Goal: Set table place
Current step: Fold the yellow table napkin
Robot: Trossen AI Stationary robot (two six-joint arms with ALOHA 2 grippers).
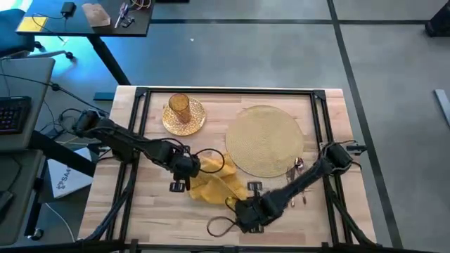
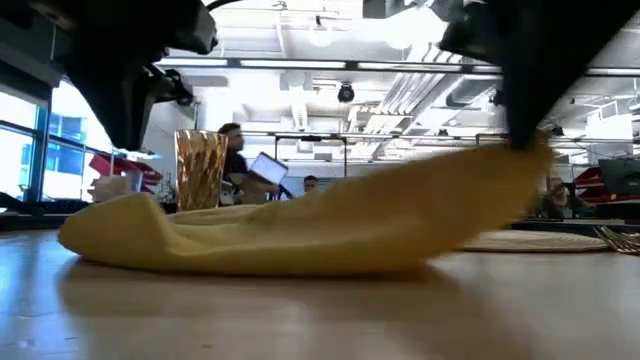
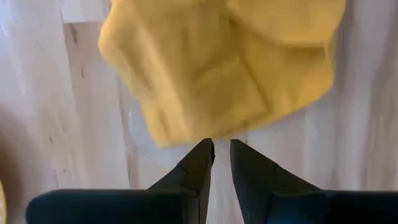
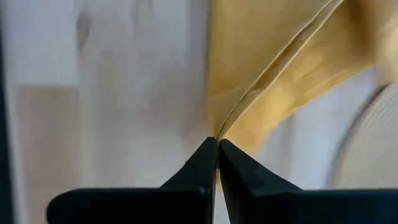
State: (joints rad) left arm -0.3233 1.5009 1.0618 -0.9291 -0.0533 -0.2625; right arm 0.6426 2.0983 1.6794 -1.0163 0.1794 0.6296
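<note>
The yellow napkin (image 1: 214, 181) lies crumpled on the table (image 1: 155, 218), near the placemat (image 1: 266, 140). My right gripper (image 4: 216, 142) is shut on the napkin's near right end, seen raised in the low view (image 2: 525, 140). My left gripper (image 3: 222, 146) stands at the napkin's left edge (image 3: 180, 134), its fingers a narrow gap apart with nothing between them. The amber glass (image 1: 178, 105) stands on the gold plate (image 1: 184, 118) at the far left. Copper cutlery (image 1: 299, 171) lies at the placemat's near right rim. My right gripper pinches the napkin's near right end (image 4: 227, 127) between its two fingertips, at an edge where a fold line runs away from them. That end is lifted off the table (image 2: 500, 165), and the rest of the cloth (image 2: 250, 235) lies slack on the wood.
A black frame rail (image 1: 225, 91) borders the tabletop. A black cable loop (image 1: 219, 226) lies near the front edge beside my right arm. A small dark desk (image 1: 84, 21) stands beyond the far left corner. People sit in the room behind.
</note>
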